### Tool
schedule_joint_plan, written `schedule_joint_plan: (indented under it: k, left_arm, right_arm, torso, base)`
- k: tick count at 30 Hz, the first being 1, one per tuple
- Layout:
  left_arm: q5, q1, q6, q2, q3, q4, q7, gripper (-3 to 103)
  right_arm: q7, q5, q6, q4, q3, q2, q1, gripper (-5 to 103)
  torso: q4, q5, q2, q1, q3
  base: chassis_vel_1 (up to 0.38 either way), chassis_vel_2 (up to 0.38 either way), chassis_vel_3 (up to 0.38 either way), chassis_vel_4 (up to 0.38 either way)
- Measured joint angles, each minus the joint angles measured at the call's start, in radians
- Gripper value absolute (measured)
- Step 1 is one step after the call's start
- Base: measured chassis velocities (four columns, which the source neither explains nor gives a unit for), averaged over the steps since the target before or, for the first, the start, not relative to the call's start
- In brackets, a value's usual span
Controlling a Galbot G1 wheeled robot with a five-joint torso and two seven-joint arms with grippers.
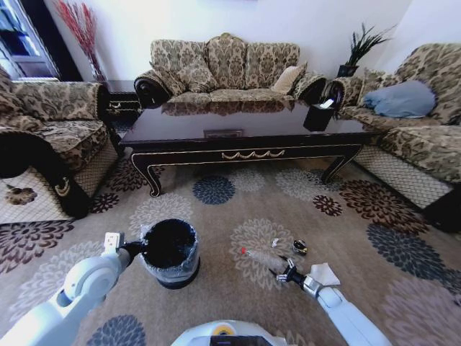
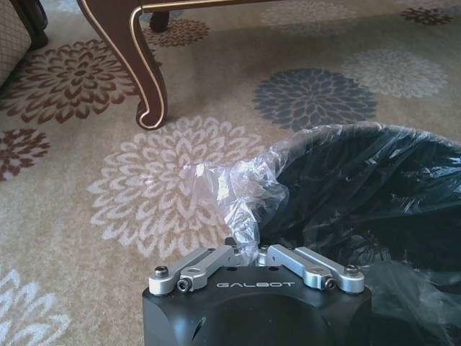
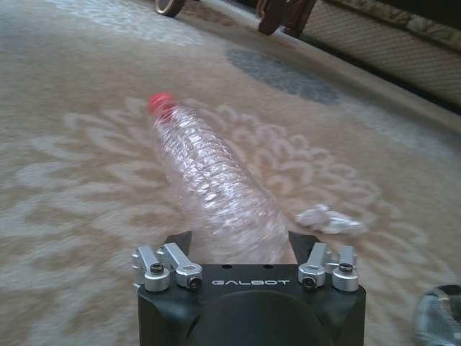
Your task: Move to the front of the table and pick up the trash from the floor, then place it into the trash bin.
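Parked before the table (image 1: 245,137). Right gripper (image 3: 240,241) spread around the bottle (image 3: 209,187), base between the jaws, apparently not yet lifted off the floor (image 1: 238,209). Left gripper (image 2: 256,252) pinching the trash bin (image 1: 171,252) liner. Paper scrap (image 3: 330,218) near right, unpicked.

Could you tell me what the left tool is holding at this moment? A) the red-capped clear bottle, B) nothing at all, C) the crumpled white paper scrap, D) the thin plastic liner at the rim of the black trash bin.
D: the left tool is shut on the liner bunched at the trash bin rim, while the bottle lies between the right tool's open fingers.
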Motion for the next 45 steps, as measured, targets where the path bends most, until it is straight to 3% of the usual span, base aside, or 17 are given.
schedule_joint_plan:
  k: [3,5,6,9,11,14,16,17,20,22,25,27,28,29,34,40,45]
  left_arm:
    - [0.006,-0.002,0.000,-0.005,0.004,0.010,0.005,3]
    - [0.012,-0.006,0.000,-0.009,0.006,0.019,0.005,3]
    - [0.014,-0.008,0.000,-0.011,0.007,0.021,0.005,3]
    - [0.012,-0.010,0.000,-0.013,0.007,0.021,0.006,3]
    - [0.012,-0.009,0.000,-0.014,0.007,0.021,0.007,3]
    - [0.014,-0.003,0.000,-0.021,0.004,0.019,0.010,3]
    - [0.015,-0.002,0.000,-0.022,0.003,0.019,0.011,3]
    - [0.016,-0.001,0.000,-0.023,0.003,0.019,0.011,3]
    - [0.018,0.001,0.000,-0.025,0.000,0.019,0.013,3]
    - [0.018,0.001,0.000,-0.026,0.000,0.019,0.013,3]
    - [0.018,0.001,0.000,-0.026,-0.003,0.018,0.015,3]
    - [0.018,0.001,0.000,-0.026,-0.004,0.018,0.015,3]
    - [0.018,0.000,0.000,-0.026,-0.005,0.017,0.015,3]
    - [0.017,0.000,0.000,-0.026,-0.007,0.017,0.016,3]
    - [0.017,0.001,0.000,-0.025,-0.012,0.019,0.017,3]
    - [0.017,0.001,0.000,-0.028,-0.014,0.021,0.017,3]
    - [0.017,0.003,0.000,-0.028,-0.019,0.023,0.018,3]
  right_arm:
    - [0.000,0.000,0.000,0.006,0.014,-0.004,-0.001,70]
    - [0.000,0.002,0.001,0.008,0.018,-0.007,-0.001,70]
    - [0.000,0.003,0.001,0.010,0.019,-0.008,-0.002,58]
    - [0.000,0.005,0.002,0.036,0.024,-0.017,-0.016,42]
    - [0.000,0.005,0.002,0.040,0.025,-0.017,-0.019,42]
    - [0.001,-0.001,0.005,0.052,0.035,-0.017,-0.032,25]
    - [0.004,-0.002,0.007,0.056,0.037,-0.016,-0.037,25]
    - [0.007,-0.002,0.007,0.058,0.038,-0.017,-0.039,19]
    - [0.025,-0.001,0.008,0.087,0.043,-0.028,-0.056,33]
    - [0.026,-0.001,0.008,0.089,0.046,-0.031,-0.058,33]
    - [0.025,0.000,0.012,0.083,0.057,-0.041,-0.065,51]
    - [0.023,0.000,0.013,0.083,0.058,-0.043,-0.067,51]
    - [0.013,0.003,0.018,0.083,0.063,-0.048,-0.073,61]
    - [0.005,0.005,0.021,0.087,0.065,-0.052,-0.079,61]
    - [-0.011,0.025,0.018,0.161,0.070,-0.065,-0.123,84]
    - [-0.015,0.088,-0.038,0.312,0.062,-0.069,-0.209,100]
    - [-0.003,0.154,-0.109,0.450,0.032,-0.072,-0.260,100]
  torso:
    - [-0.0001,-0.0005,0.000,0.000,0.000]
    - [-0.0001,-0.0002,0.000,0.000,0.000]
    - [0.0000,-0.0001,0.000,0.000,0.000]
    - [0.0000,-0.0002,0.000,0.000,0.000]
    - [-0.0002,-0.0001,0.000,0.000,0.000]
    - [0.0000,-0.0002,0.000,0.000,0.000]
    - [0.0001,-0.0002,0.000,0.000,0.000]
    - [0.0000,-0.0002,0.000,0.000,0.000]
    - [0.0000,-0.0002,0.000,0.000,0.000]
    - [0.0000,-0.0003,0.000,0.000,0.000]
    - [0.0001,-0.0001,0.000,0.000,0.000]
    - [0.0000,-0.0001,0.000,0.000,0.000]
    - [-0.0001,-0.0001,0.000,0.000,0.000]
    - [-0.0001,-0.0001,0.000,0.000,0.000]
    - [0.0000,-0.0001,0.000,0.000,0.000]
    - [0.0000,-0.0002,0.000,0.000,0.000]
    - [-0.0002,-0.0003,0.000,0.000,0.000]
  base:
    - [0.000,0.000,0.000,0.000]
    - [0.000,0.000,0.000,0.000]
    - [0.000,0.000,0.000,0.000]
    - [0.000,0.000,0.000,0.000]
    - [0.000,0.000,0.000,0.000]
    - [0.000,0.000,0.000,0.000]
    - [0.000,0.000,0.000,0.000]
    - [0.000,0.000,0.000,0.000]
    - [0.000,0.000,0.000,0.000]
    - [0.000,0.000,0.000,0.000]
    - [0.000,0.000,0.000,0.000]
    - [0.000,0.000,0.000,0.000]
    - [0.000,0.000,0.000,0.000]
    - [0.000,0.000,0.000,0.000]
    - [0.000,0.000,0.000,0.000]
    - [0.000,0.000,0.000,0.000]
    - [0.000,0.000,0.000,0.000]
